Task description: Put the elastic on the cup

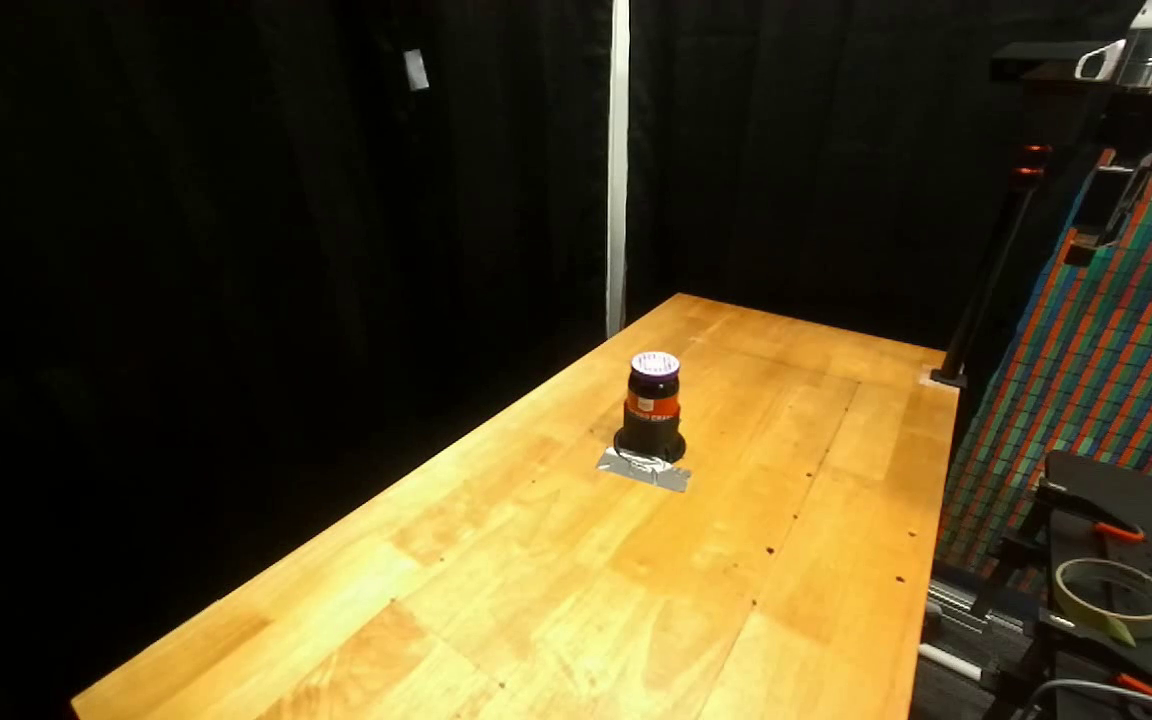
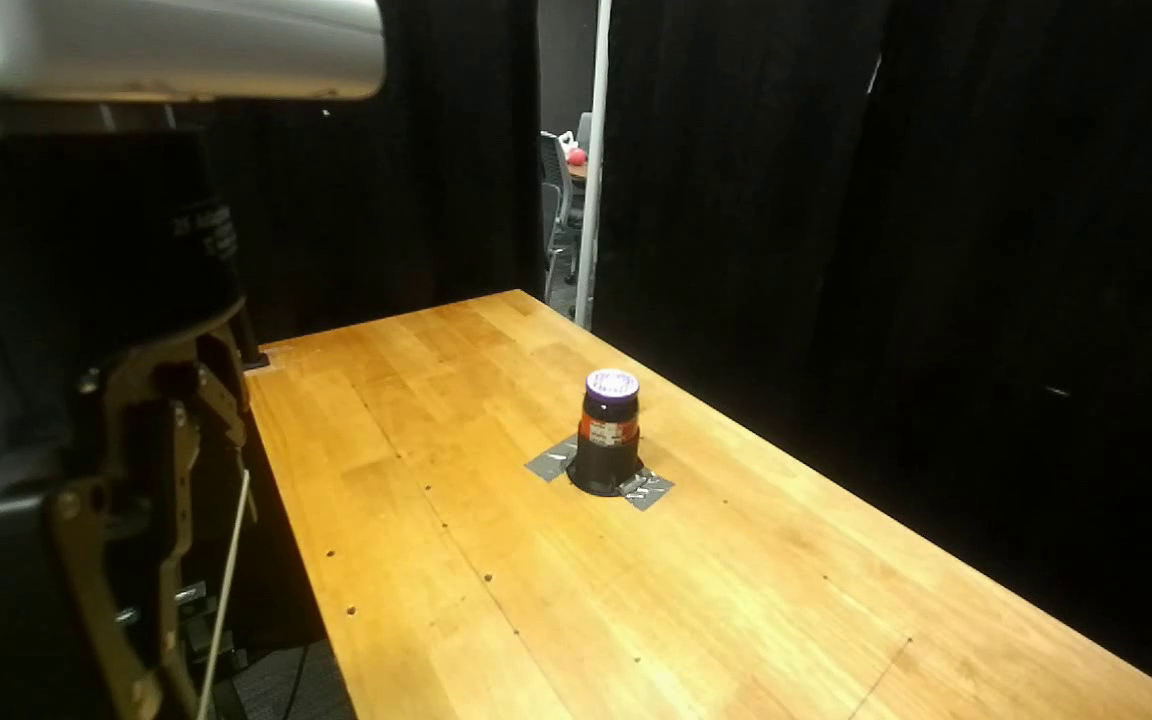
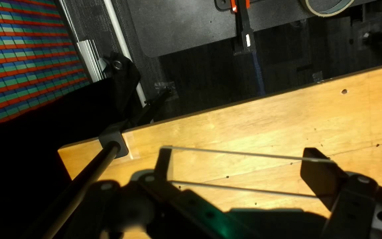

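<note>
While elastic (image 3: 237, 152) spans the gripper (image 3: 240, 167), the cup (image 1: 653, 408) stands well apart.

On the cup (image 1: 652, 410), well apart from the gripper (image 3: 242, 170), the orange label (image 1: 666, 406) partly reads "CRA"; lid (image 2: 613, 384) print and gripper lettering (image 2: 204, 230) are blurred

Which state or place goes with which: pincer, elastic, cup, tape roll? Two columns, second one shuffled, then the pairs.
Column 1
1. Pincer
2. Elastic
3. Cup
4. Tape roll

Column 2
A. upright, partly orange
B. lying on the dark shelf
C. open, jaws apart
D. stretched in two straight strands

Pairs: 1-C; 2-D; 3-A; 4-B
</note>
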